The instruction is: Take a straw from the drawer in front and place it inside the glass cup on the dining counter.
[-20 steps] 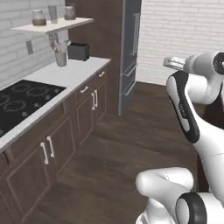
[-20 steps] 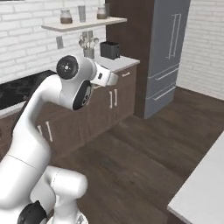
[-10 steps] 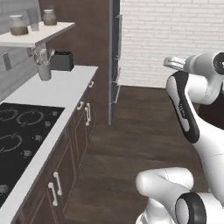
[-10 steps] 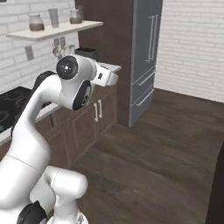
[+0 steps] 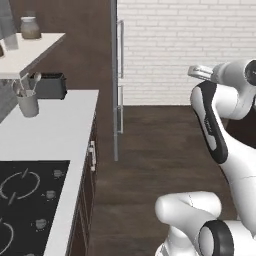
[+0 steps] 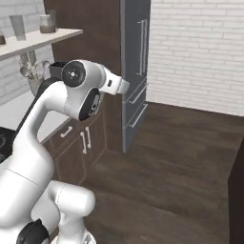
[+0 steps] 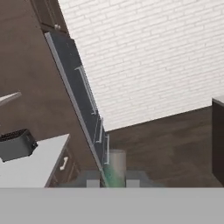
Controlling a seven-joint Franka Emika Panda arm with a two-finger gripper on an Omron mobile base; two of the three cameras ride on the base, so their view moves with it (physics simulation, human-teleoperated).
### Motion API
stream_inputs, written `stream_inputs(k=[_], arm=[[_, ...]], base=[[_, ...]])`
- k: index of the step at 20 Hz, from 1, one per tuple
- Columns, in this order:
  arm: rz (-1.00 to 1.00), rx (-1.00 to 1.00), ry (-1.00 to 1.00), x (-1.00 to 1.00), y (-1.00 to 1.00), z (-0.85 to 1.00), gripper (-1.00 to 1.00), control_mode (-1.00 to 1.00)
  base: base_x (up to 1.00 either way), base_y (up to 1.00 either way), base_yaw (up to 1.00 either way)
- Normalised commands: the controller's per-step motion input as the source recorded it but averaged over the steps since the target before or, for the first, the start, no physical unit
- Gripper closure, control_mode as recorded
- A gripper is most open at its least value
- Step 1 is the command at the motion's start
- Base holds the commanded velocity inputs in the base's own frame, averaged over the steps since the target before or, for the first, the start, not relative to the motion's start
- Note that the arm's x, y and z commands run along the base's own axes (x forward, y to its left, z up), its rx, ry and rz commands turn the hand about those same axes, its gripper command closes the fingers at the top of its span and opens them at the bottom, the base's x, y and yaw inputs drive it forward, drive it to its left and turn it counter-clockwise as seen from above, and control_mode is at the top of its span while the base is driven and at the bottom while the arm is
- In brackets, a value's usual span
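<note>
My gripper point(image 7: 113, 179) is shut on the straw point(image 7: 115, 166), which shows as a pale, translucent greenish stick rising between the two fingertips in the hand view. The hand point(image 5: 200, 72) is held high over the wooden floor, level with the arm's top joint, and it points toward the brick wall point(image 6: 121, 86). A dark brown block at the right edge looks like the side of the dining counter point(image 7: 217, 135) point(image 6: 237, 190). The glass cup is out of view. A drawer front with a pale handle point(image 6: 66, 132) sits under the white counter; I cannot tell whether it is the task's drawer.
A tall grey fridge point(image 5: 116, 75) point(image 6: 136, 71) stands against the brick wall. The white counter point(image 5: 60, 130) on the left carries a black stove point(image 5: 25, 200), a toaster point(image 5: 48, 86) and a utensil cup point(image 5: 27, 104). A shelf point(image 5: 25, 52) holds jars. Bare wooden floor point(image 6: 176, 162) lies ahead.
The whole scene has slid to the left in both base views, so the base has turned right. The arm keeps the same pose, and the gripper stays shut.
</note>
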Motion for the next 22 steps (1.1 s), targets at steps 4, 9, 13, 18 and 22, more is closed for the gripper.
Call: stream_inputs(k=[4,9,13,18,22], arm=[[0.0,0.0,0.0,0.0,0.0,0.0,1.0,1.0],[0.0,0.0,0.0,0.0,0.0,0.0,1.0,1.0],[0.0,0.0,0.0,0.0,0.0,0.0,1.0,1.0],[0.0,0.0,0.0,0.0,0.0,0.0,1.0,1.0],[0.0,0.0,0.0,0.0,0.0,0.0,1.0,1.0]], base=[[1.0,0.15,-0.29],[1.0,0.02,-0.29],[1.0,0.0,-0.29],[1.0,0.0,-0.3],[1.0,0.0,-0.34]])
